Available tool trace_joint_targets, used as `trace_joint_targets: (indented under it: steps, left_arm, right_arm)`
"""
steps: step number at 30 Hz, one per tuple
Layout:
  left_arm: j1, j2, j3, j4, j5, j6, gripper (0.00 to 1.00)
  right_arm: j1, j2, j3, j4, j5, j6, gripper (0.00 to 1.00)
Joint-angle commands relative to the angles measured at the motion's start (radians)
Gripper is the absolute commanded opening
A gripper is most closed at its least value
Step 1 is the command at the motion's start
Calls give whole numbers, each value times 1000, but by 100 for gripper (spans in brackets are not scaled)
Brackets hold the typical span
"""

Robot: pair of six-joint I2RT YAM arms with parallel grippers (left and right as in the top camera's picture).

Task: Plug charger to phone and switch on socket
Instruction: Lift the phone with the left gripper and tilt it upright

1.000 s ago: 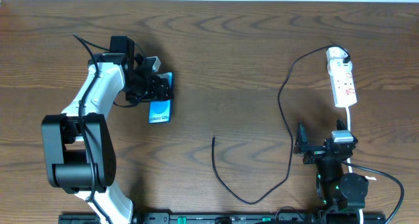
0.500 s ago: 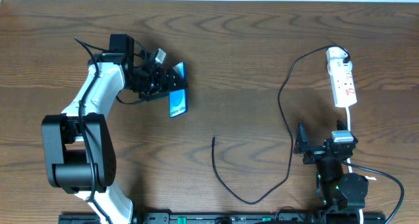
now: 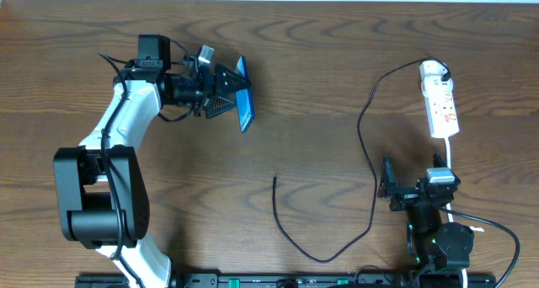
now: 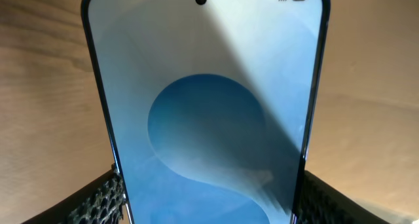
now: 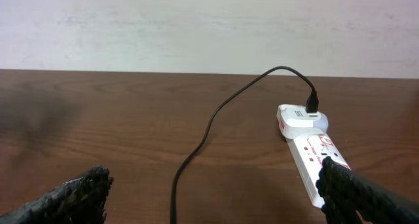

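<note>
My left gripper is shut on the phone and holds it above the table at the back left, tilted on edge with its blue screen facing left. The phone's blue screen fills the left wrist view between both fingers. The charger is a thin black cable running from the socket at the back right down to its free plug end at the table's middle. My right gripper is open and empty near the front right, pointing at the socket and cable.
The socket's white cord runs down past the right arm's base. The left arm reaches from the front left. A pale wall stands behind the table's back edge.
My left gripper has lifted the phone off the table, carried it right and back, and turned it from flat to on edge. The right arm and the charger have not moved.
</note>
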Motion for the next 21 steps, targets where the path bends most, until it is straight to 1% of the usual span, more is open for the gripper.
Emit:
trace_joint_targets:
  steps: [1, 3, 10, 21]
  left_arm:
    - [1, -6, 24, 39, 95, -175, 7]
    - [1, -6, 24, 74, 118, -232, 7]
    - [1, -6, 24, 127, 119, -457, 7]
    - [10, -6, 24, 149, 119, -659, 7]
  right_arm:
    - [7, -8, -2, -3, -6, 11, 99]
    - [7, -8, -2, -3, -6, 11, 99]
    - [7, -8, -2, -3, -6, 11, 99]
    - [7, -8, -2, -3, -6, 11, 99]
